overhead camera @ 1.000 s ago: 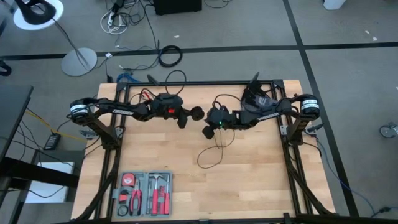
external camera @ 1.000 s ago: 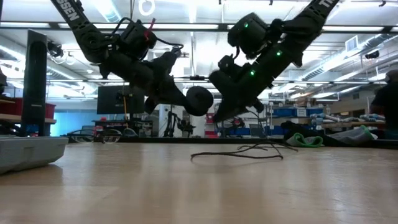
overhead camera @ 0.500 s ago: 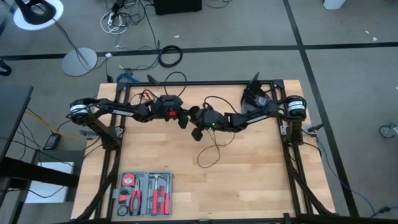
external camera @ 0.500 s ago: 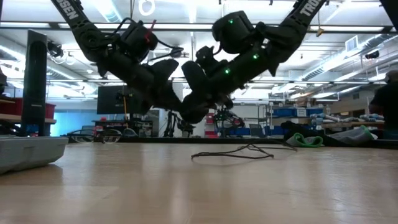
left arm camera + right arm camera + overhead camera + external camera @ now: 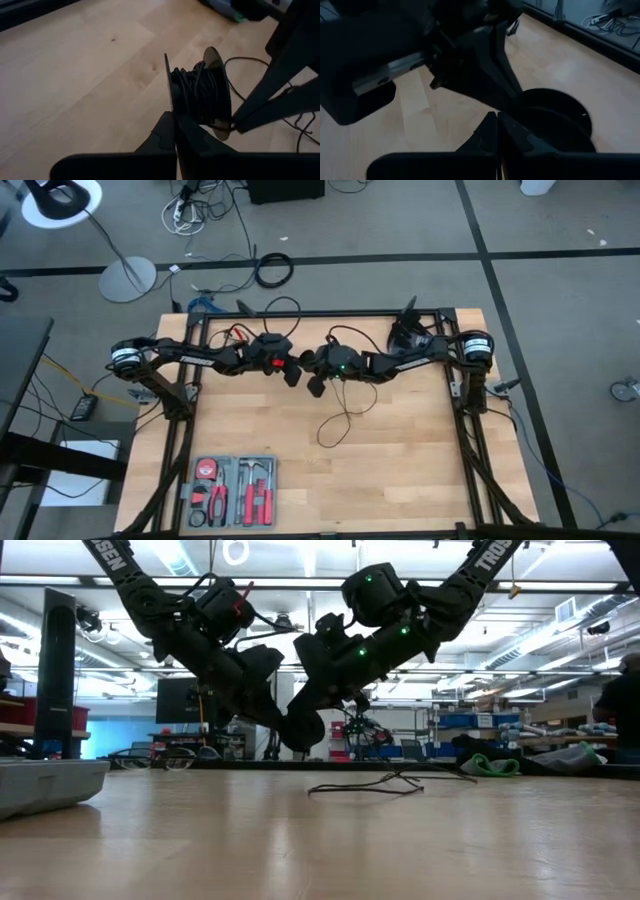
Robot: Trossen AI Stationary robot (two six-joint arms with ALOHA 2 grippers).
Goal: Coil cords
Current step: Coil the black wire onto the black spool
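The cord is thin and black. Part of it is wound on a small round black puck (image 5: pixel 202 95), a spool with two disc faces. The rest lies in loose loops (image 5: pixel 345 415) on the wooden table, also seen in the low view (image 5: pixel 385 783). My left gripper (image 5: pixel 174 125) is shut on the puck, which hangs above the table's middle (image 5: pixel 314 385). My right gripper (image 5: pixel 319 374) is shut and reaches in from the table's right. Its fingertips (image 5: pixel 236 127) are at the puck's far disc, where a thin strand of the cord runs out. My left gripper pinches the rim of the puck's near disc (image 5: pixel 169 107) between its two fingers, coming from the table's left and slanting down. The puck stands on edge, lifted clear of the table. My right gripper appears to pinch a strand of the cord (image 5: pixel 224 127) at its fingertips, right beside the rim of the puck's far disc. It comes from the table's right, slanting down. The strand is very thin, and how it lies in the fingers does not show.
A grey tool case (image 5: pixel 232 490) with red-handled tools lies at the near left of the table. Black frame rails (image 5: pixel 190 410) run along the left and right sides. A dark object (image 5: pixel 410 335) sits at the far right corner.
My right gripper has gone toward the table's left, from a gap beside the puck to right against it, and has risen a little and tipped more level. My left gripper has tipped down a little, so the puck hangs lower. The loose loops on the table have been drawn slightly leftward.
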